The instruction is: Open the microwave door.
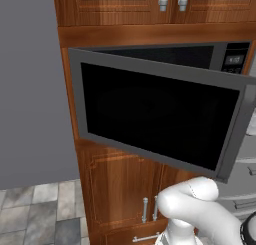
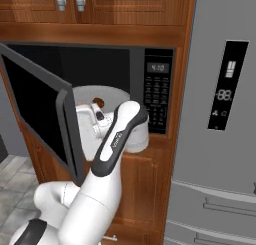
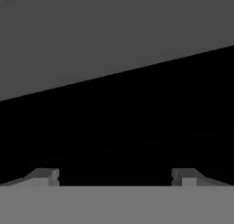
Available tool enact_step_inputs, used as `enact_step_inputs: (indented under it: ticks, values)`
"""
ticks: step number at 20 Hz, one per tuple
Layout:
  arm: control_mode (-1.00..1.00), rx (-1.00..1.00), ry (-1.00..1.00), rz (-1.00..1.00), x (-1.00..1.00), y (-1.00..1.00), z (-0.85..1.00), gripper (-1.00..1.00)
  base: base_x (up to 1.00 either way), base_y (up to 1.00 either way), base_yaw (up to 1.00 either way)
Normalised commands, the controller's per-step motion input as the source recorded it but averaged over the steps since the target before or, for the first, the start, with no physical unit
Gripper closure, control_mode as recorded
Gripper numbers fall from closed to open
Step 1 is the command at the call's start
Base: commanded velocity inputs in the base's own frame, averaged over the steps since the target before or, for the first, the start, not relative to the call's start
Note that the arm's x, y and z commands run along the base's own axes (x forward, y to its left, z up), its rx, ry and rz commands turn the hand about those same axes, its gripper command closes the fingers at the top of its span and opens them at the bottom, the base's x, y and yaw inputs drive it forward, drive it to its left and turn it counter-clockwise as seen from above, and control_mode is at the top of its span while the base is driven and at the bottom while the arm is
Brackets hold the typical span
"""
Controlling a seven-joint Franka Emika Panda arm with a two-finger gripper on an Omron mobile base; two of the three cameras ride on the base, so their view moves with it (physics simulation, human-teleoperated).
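The microwave door (image 1: pixel 155 119) stands swung out to the left, well away from the oven body, its black glass facing the left base camera. Its grey handle bar (image 1: pixel 239 134) runs down the free edge. From the right, the door (image 2: pixel 35 109) is seen at a slant, and my white hand (image 2: pixel 95 114) reaches in behind its inner side, in front of the open cavity (image 2: pixel 95 64). In the hand view my gripper (image 3: pixel 115 176) is open, fingertips (image 3: pixel 45 175) wide apart with nothing between them, facing the door's grey frame (image 3: pixel 114 35) and dark glass up close.
The black keypad panel (image 2: pixel 157 91) sits right of the cavity. A tall grey fridge (image 2: pixel 220 114) stands to the right. Brown wooden cabinets (image 1: pixel 125 189) lie above and below the microwave. A grey wall (image 1: pixel 30 89) is on the left, over a tiled floor (image 1: pixel 35 214).
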Motion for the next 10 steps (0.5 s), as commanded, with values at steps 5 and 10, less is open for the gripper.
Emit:
enact_step_inputs:
  ticks: [5,10]
  values:
    - [-1.0,0.4,-0.29,0.36,-0.53,0.51,0.03,-1.0,0.0,0.0,0.0]
    - [-1.0,0.42,-0.29,0.35,-0.62,0.47,0.01,-1.0,0.0,0.0,0.0]
